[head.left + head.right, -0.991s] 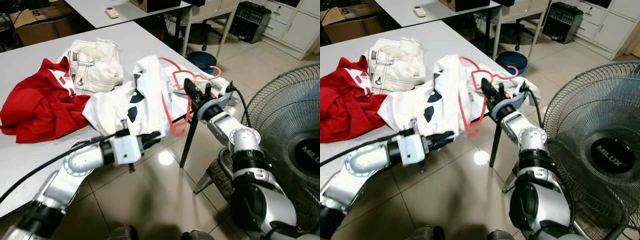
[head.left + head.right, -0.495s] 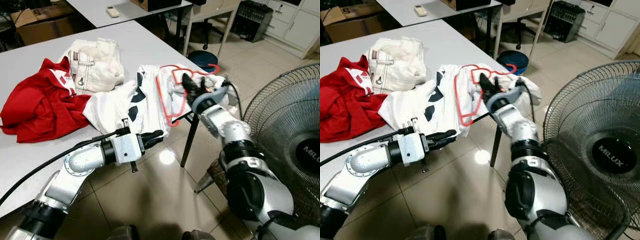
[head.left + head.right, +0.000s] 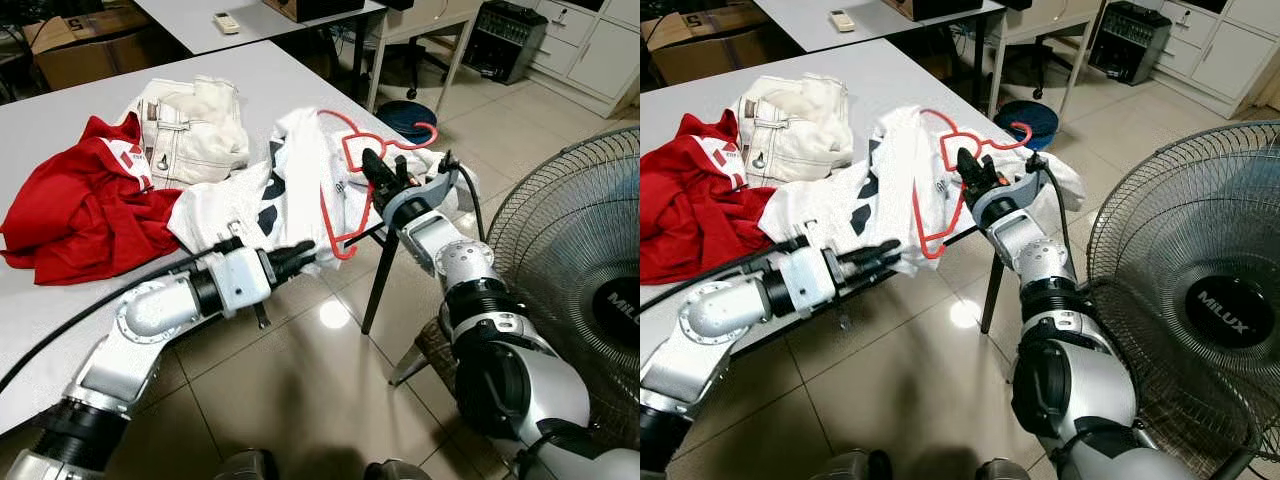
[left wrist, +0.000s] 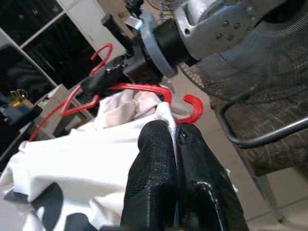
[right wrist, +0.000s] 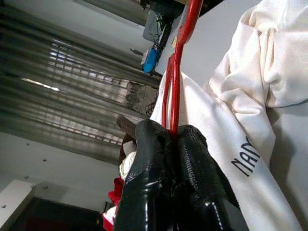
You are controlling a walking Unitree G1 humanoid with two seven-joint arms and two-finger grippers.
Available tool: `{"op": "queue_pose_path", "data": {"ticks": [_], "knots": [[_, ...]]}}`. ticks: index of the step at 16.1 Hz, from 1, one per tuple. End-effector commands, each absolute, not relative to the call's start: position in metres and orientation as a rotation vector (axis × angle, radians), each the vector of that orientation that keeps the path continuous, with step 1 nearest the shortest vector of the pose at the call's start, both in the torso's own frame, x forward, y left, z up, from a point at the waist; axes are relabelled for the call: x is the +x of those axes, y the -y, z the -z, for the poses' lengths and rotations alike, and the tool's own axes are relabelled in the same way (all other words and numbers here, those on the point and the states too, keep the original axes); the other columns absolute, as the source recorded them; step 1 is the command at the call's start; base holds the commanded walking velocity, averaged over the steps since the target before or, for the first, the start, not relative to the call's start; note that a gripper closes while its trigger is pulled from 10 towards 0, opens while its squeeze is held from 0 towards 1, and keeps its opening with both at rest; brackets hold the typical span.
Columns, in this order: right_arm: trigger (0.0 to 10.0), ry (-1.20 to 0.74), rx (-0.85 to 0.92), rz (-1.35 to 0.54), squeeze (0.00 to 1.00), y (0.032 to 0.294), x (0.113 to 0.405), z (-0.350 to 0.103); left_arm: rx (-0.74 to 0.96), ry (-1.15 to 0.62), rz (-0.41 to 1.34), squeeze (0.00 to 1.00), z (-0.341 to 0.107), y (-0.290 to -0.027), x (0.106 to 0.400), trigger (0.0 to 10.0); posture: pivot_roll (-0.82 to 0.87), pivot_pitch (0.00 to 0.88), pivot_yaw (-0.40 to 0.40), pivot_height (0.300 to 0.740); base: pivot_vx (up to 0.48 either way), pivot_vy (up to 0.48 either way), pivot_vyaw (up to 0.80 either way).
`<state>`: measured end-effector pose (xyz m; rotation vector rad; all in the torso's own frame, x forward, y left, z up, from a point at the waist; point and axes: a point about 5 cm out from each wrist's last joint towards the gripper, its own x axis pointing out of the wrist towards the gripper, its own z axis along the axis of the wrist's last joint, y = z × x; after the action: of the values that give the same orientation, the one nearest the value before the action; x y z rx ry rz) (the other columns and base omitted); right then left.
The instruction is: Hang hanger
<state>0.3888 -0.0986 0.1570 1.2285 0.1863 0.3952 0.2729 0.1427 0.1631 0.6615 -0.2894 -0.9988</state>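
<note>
The red hanger (image 3: 345,190), a thin plastic frame with a curved hook end, stands lifted over the desk's near right corner, threaded through the white shirt (image 3: 300,190) so that part of the frame hangs down past the desk edge. The right pincer (image 3: 372,170) has its two black ribbed fingers together, clamped on the hanger's thin bar; in the right wrist view the red bar (image 5: 179,72) runs up from between the pressed fingertips, with soft white cloth carrying dark lettering just beside it.

The white shirt is a smooth, crumpled fabric with black patches, bunched up at that corner and draping over the edge. The left pincer (image 3: 297,256) reaches to the shirt's lower hem at the near edge; the left wrist view shows its textured black fingers (image 4: 154,173) pressed together against a fold of the white cloth, with the hanger's red hook (image 4: 192,107) just beyond.

Farther along the grey desk (image 3: 60,300), toward its left side, lies a rumpled red garment (image 3: 80,210), and behind it a heap of cream denim-like cloth (image 3: 195,125) with visible seams and rivets. To the right, on the glossy tiled floor (image 3: 300,400), stands a fan (image 3: 590,290) with a round wire cage.
</note>
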Motion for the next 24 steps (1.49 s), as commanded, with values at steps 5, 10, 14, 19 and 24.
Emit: {"op": "queue_pose_path", "data": {"ticks": [5,10,14,19,24], "knots": [[10.0,-0.088,1.244,-0.366,0.0,0.111,0.396,-0.174,0.701,0.293,1.135,0.0,-0.155,-0.127,0.261,0.0,-0.07,0.066,0.019,0.74,0.0,0.0,0.0],[10.0,-0.087,1.29,-0.342,0.0,0.106,0.4,-0.176,0.73,0.32,1.212,0.0,-0.156,-0.114,0.256,0.0,-0.06,0.068,0.011,0.74,0.0,0.0,0.0],[10.0,-0.093,1.251,-0.357,0.0,0.094,0.403,-0.182,0.708,0.365,1.234,0.0,-0.162,-0.102,0.257,0.0,-0.05,0.071,0.006,0.74,0.0,0.0,0.0],[10.0,-0.061,1.3,-0.33,0.0,0.076,0.407,-0.196,0.704,0.438,1.317,0.0,-0.17,-0.077,0.254,0.0,-0.04,0.069,0.005,0.74,0.0,0.0,0.0],[10.0,-0.125,1.147,-0.377,0.0,0.053,0.401,-0.188,0.674,0.567,1.197,0.0,-0.196,-0.066,0.267,0.0,-0.05,0.047,0.01,0.74,0.0,0.0,0.0]]}}
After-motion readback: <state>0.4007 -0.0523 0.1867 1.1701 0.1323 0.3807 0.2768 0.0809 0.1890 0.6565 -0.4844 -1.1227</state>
